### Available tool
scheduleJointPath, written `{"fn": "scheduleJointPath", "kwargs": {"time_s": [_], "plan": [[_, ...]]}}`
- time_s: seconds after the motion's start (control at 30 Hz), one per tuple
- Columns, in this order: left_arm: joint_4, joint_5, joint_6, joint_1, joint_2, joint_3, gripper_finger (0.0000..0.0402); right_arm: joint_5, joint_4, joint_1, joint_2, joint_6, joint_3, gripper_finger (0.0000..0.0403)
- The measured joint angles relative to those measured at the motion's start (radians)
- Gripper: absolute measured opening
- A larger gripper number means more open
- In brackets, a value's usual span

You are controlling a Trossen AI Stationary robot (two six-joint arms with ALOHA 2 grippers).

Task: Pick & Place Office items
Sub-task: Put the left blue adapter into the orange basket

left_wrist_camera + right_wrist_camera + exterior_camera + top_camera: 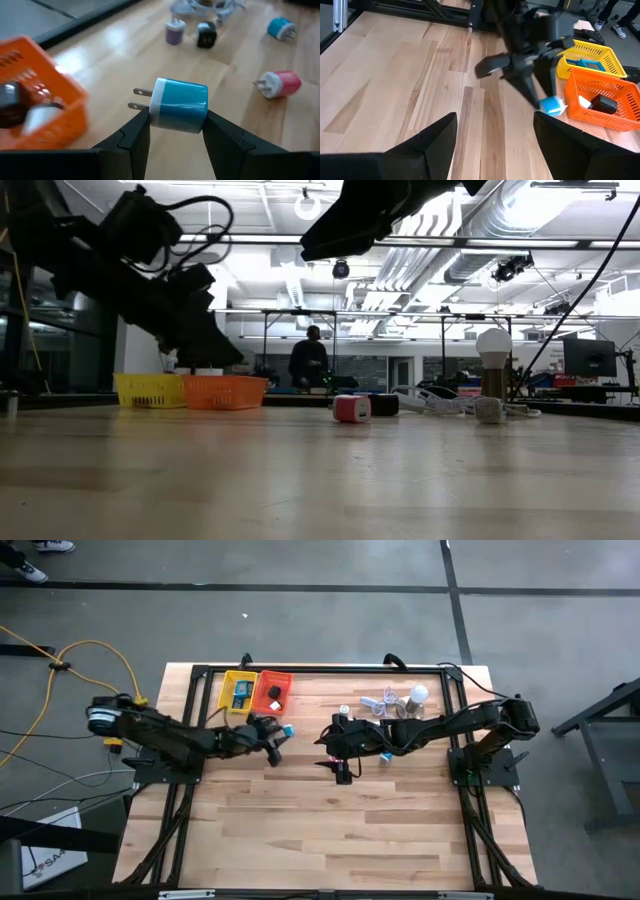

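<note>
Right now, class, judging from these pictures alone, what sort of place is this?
Probably a robotics lab or workshop. The wooden table stands on a bare concrete floor, exposed ducts run overhead, and monitors sit on benches behind where a person works.

blue-and-white plug (179, 105), orange basket (37, 95), yellow basket (587, 57), pink-red plug (280, 83)

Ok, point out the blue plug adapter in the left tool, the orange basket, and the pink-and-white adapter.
Blue plug adapter (180, 106), left wrist view, blue body.
Orange mesh basket (616, 89), right wrist view, front wall.
Pink-and-white adapter (285, 83), left wrist view, pink body.
</note>
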Motion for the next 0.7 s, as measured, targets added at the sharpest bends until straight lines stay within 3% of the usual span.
{"fn": "scheduleJointPath", "kwargs": {"time_s": [0.33,0.7], "plan": [[-0.120,0.000,0.066,0.186,-0.184,-0.012,0.0152,0.000,0.000,0.000,0.000,0.000,0.000,0.0251],[-0.139,0.084,-0.027,0.433,-0.197,-0.010,0.0152,0.000,0.000,0.000,0.000,0.000,0.000,0.0251]]}}
